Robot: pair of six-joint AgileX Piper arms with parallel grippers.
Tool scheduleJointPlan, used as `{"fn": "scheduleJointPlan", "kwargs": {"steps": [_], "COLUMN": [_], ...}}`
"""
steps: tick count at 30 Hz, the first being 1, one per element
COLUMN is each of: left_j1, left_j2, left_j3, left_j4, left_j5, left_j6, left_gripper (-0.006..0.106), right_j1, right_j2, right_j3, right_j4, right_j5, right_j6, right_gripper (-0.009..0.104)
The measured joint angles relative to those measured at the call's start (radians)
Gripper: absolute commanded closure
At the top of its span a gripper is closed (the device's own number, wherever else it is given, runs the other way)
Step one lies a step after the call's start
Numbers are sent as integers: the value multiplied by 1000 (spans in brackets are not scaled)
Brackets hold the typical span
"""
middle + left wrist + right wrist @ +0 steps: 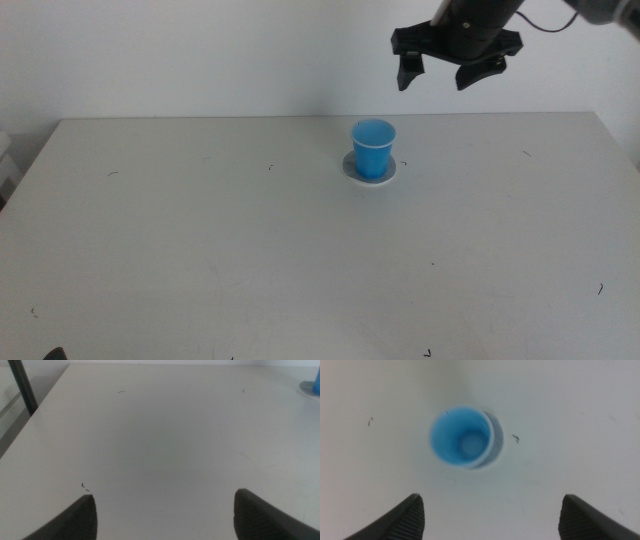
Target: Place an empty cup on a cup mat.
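The cup (373,149) stands upright on the cup mat (372,173), a little past the middle of the surface (200,230) toward one o'clock. The mat's white edge shows around the cup's base. From above, the cup is empty, blue inside. The right pincer (448,76) hangs in the air above the cup toward two o'clock, its jaws spread wide and holding nothing. The left pincer (165,512) waits low over the surface at the near left, jaws wide apart.
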Motion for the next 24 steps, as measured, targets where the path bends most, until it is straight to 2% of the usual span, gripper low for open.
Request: {"fn": "scheduleJointPlan", "kwargs": {"steps": [7,10,17,24], "left_j1": [0,0,0,0], "left_j2": [0,0,0,0], "left_j3": [0,0,0,0], "left_j4": [0,0,0,0], "left_j5": [0,0,0,0], "left_j6": [0,0,0,0], "left_gripper": [-5,-5,-5,-5], "right_j1": [-50,-83,-165,-183], "right_j2": [-336,-500,-933,-1287], "right_j3": [346,515,930,1273], "right_j4": [-52,-52,-34,-35], "right_j5": [-1,-44,-273,-505], "right_j6": [-7,-7,-59,-172], "right_gripper": [19,19,19,11]}}
